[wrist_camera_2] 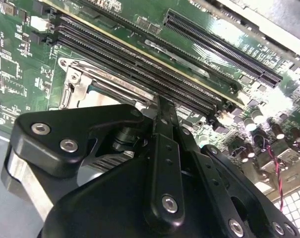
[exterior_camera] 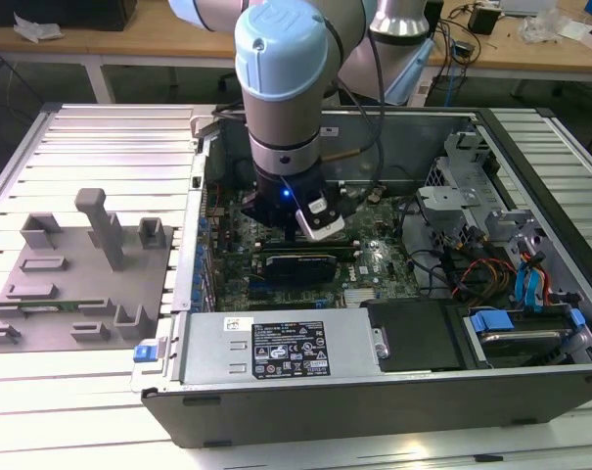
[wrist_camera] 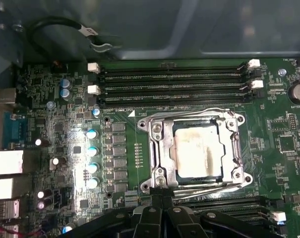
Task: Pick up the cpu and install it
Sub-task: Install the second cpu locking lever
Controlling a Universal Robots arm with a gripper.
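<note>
Slatted metal bench (exterior_camera: 90,401) carries an open computer case (exterior_camera: 374,392) and, toward the exterior view's left, a grey fixture plate (exterior_camera: 70,284). The arm's gripper (exterior_camera: 305,220) reaches down into the case over the motherboard (exterior_camera: 374,259).

In the second wrist view the black fingers (wrist_camera_2: 162,134) look pressed together, gripping nothing, just above the socket frame (wrist_camera_2: 75,82).

In the first wrist view the cpu (wrist_camera: 197,153) lies seated inside the socket frame (wrist_camera: 157,148), below the memory slots (wrist_camera: 172,82).

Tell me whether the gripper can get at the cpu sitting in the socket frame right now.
No. In the first wrist view the cpu lies face-up in the closed metal socket frame with the load plate over its edges, though the gripper hangs close beside the frame's edge, inside the computer case.
</note>
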